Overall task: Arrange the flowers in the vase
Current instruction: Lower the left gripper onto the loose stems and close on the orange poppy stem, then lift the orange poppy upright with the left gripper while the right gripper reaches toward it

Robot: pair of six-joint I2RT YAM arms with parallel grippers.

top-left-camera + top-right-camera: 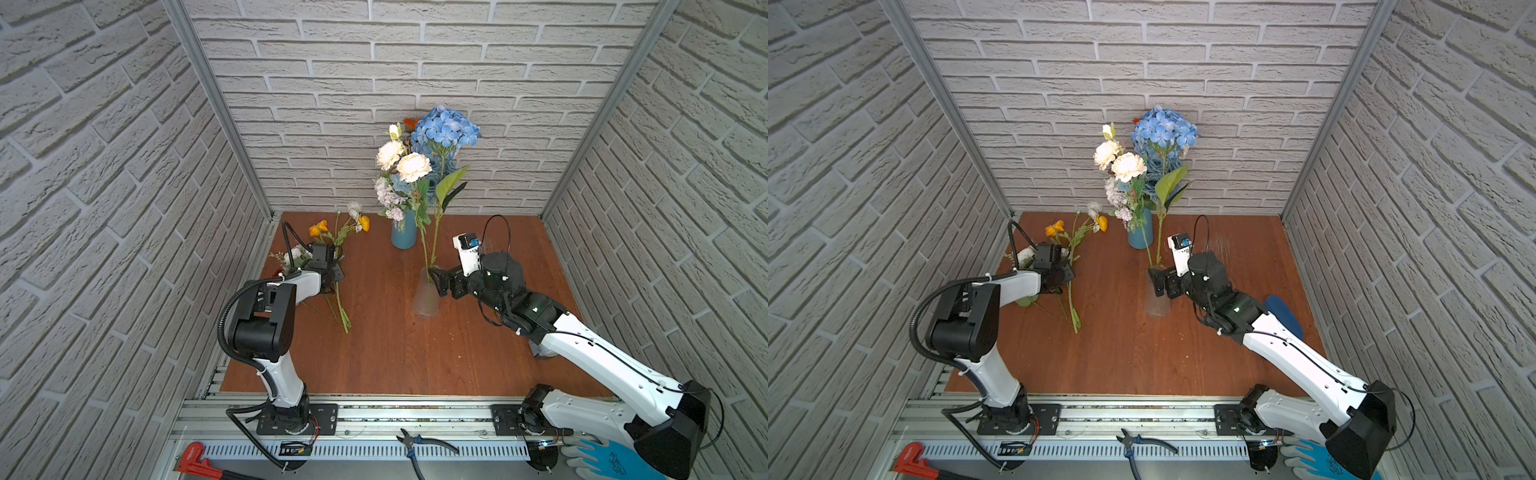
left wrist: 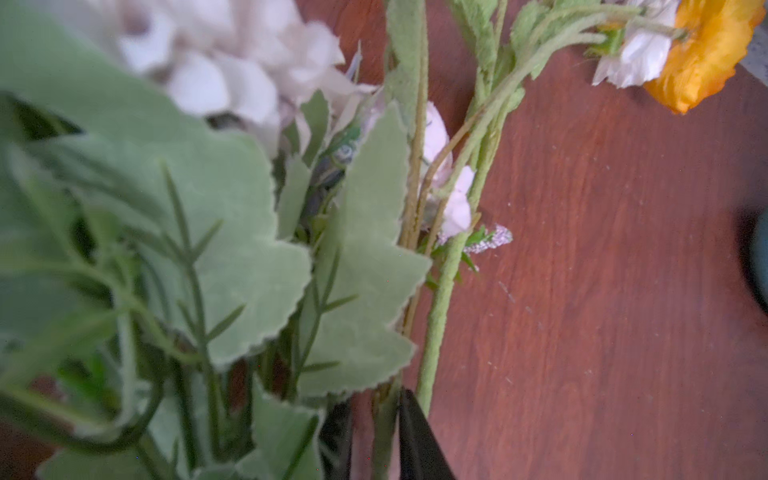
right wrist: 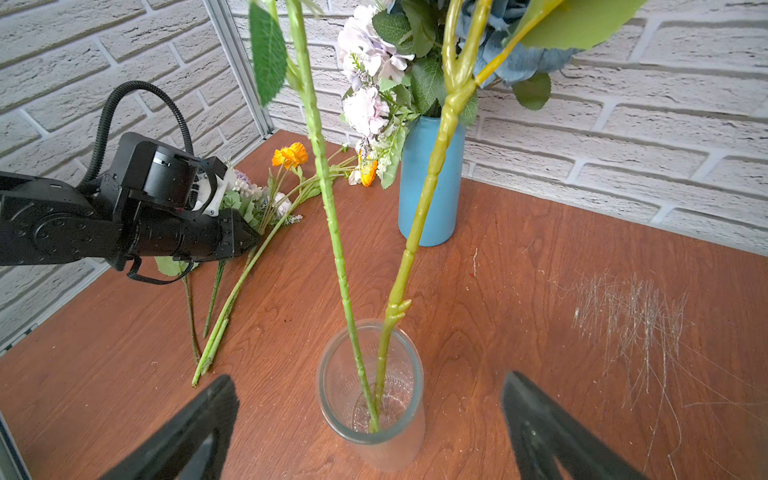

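White brick-pattern walls [image 1: 332,62] enclose a brown tabletop [image 1: 374,357].

In both top views the glass vase [image 1: 426,297] [image 1: 1157,301] stands near centre. It already carries the blue hydrangea [image 1: 445,126] and a peach bloom [image 1: 413,167]. A blue vase [image 1: 404,235] with more blooms stands at its twelve o'clock. The loose flowers [image 1: 341,307] lie flat at its nine o'clock, under the left end effector [image 1: 336,276]. The right end effector [image 1: 438,282] sits at its three o'clock, level with the neck.

Left wrist view: the fingers [image 2: 415,436] are drawn nearly together with a green stem [image 2: 384,436] between them. Leaves [image 2: 232,232] hide whether other stems are caught.

Right wrist view: the right end effector [image 3: 369,378] is spread wide and grips nothing. The glass vase [image 3: 374,453] sits ahead, with a gap to each finger.

Procedure, as we judge it: we confirm that one stem is pinched low down and lift until its neighbours drop away. We then turn it upright and lower the cut end into the free side of the mouth. We brace the vase with the right end effector, since two tall stems make it top-heavy.
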